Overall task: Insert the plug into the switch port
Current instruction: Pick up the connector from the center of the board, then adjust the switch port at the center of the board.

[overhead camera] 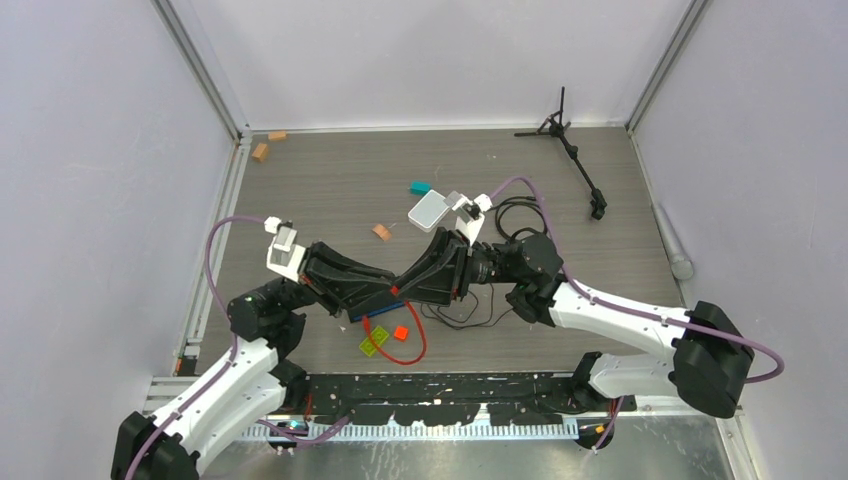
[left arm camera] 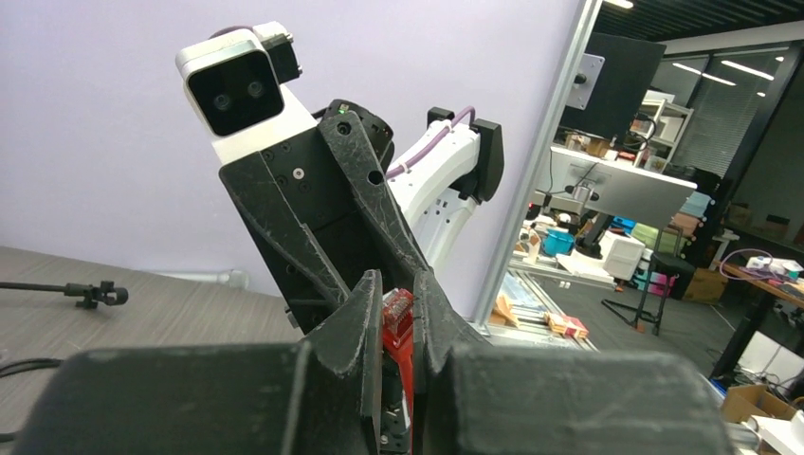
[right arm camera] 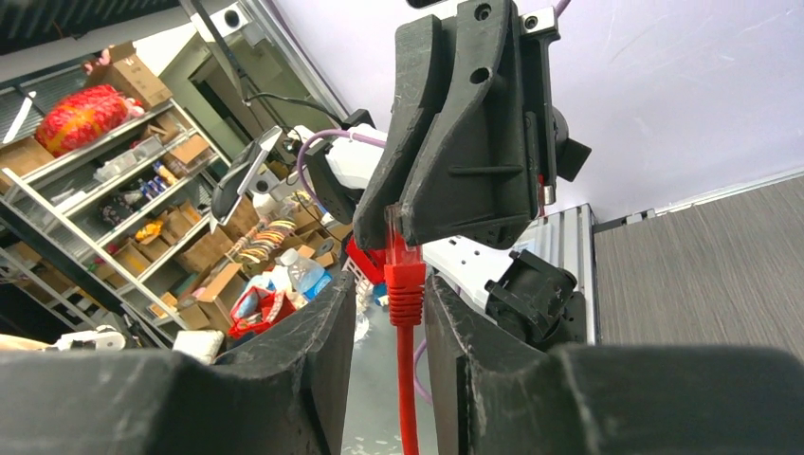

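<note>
Your left gripper is pinching shut on the plug, its clear tip sitting at the fingertips. Your right gripper is facing it tip to tip, jaws standing apart on either side of the red cable and not yet pressing it. The plug's long axis is lining up with the right fingers, just ahead of them, so you are probably setting up a handover.

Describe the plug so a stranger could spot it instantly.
Start at the grey table and find where the left hand meets the right hand near its middle. Between the right hand's fingers stands the plug: a red sleeve with a clear tip, ending a thin red cable, unlike the black wires nearby.
</note>
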Controlling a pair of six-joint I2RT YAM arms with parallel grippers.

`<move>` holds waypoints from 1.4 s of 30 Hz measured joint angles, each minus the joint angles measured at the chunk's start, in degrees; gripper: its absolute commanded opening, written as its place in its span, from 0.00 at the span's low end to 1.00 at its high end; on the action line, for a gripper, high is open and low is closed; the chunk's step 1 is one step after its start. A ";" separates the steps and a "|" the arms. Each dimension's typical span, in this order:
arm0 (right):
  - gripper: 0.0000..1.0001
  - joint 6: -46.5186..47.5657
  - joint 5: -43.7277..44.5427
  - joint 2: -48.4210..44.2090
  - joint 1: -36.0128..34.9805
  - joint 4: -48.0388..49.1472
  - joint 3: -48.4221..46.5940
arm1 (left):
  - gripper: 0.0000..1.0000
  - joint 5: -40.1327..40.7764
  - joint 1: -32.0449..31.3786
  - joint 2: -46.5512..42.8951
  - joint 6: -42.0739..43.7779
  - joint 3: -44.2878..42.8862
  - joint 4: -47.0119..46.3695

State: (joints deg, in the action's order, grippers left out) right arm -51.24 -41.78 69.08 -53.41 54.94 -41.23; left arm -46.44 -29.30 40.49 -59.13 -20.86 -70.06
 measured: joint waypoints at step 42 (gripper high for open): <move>0.01 30.53 31.61 -25.27 -1.75 -40.85 1.27 | 0.97 18.21 -0.24 -11.63 13.44 -4.61 43.58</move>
State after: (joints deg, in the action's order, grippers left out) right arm -20.71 -10.17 43.81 -55.16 14.09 -39.97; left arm -28.23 -29.54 28.86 -45.69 -25.47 -26.48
